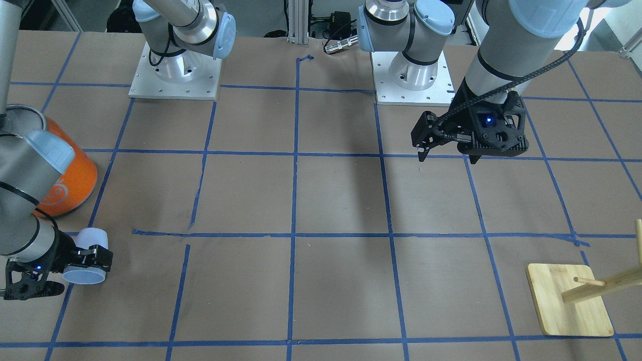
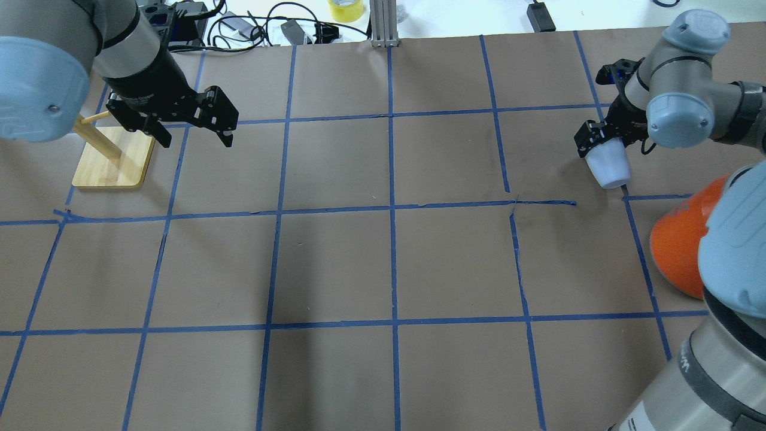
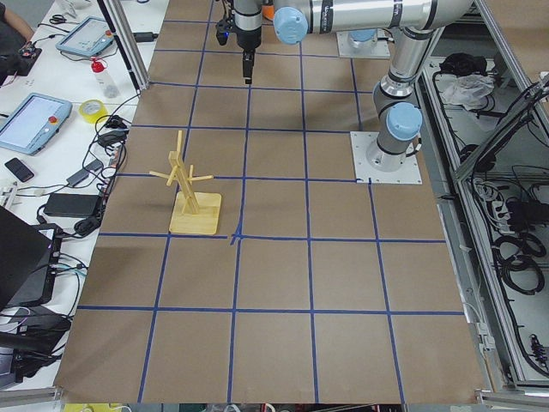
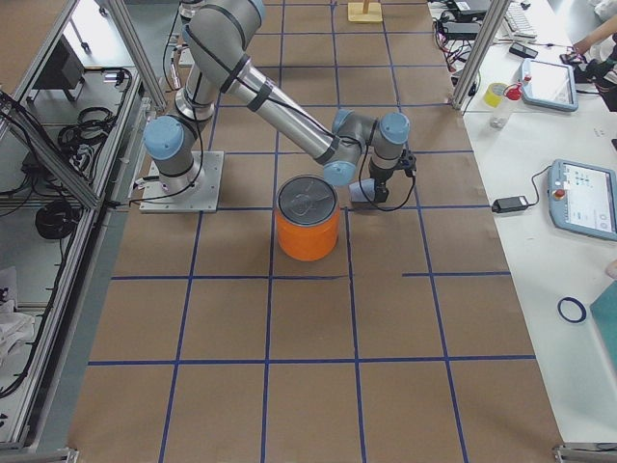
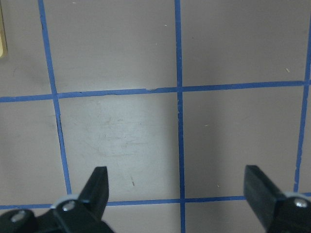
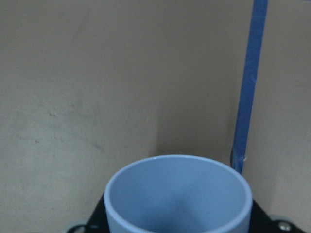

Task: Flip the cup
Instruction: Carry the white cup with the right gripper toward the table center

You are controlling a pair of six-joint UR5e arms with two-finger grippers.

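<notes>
The cup (image 1: 85, 265) is a small pale lavender-blue tumbler, held on its side a little above the table in my right gripper (image 1: 93, 256). The gripper is shut on its body near the rim. In the overhead view the cup (image 2: 608, 166) hangs from the gripper (image 2: 600, 142) at the far right. The right wrist view looks over the open mouth and bluer inside of the cup (image 6: 178, 201), which points toward the wrist camera. It also shows in the exterior right view (image 4: 362, 191). My left gripper (image 2: 194, 139) is open and empty above the table (image 5: 176, 187), far from the cup.
A big orange can (image 1: 70, 183) with a silver lid (image 4: 307, 200) stands close beside the cup, toward the robot. A wooden mug tree (image 2: 111, 158) on a square base (image 1: 569, 301) stands near my left gripper. Blue tape lines grid the brown table (image 2: 389, 263).
</notes>
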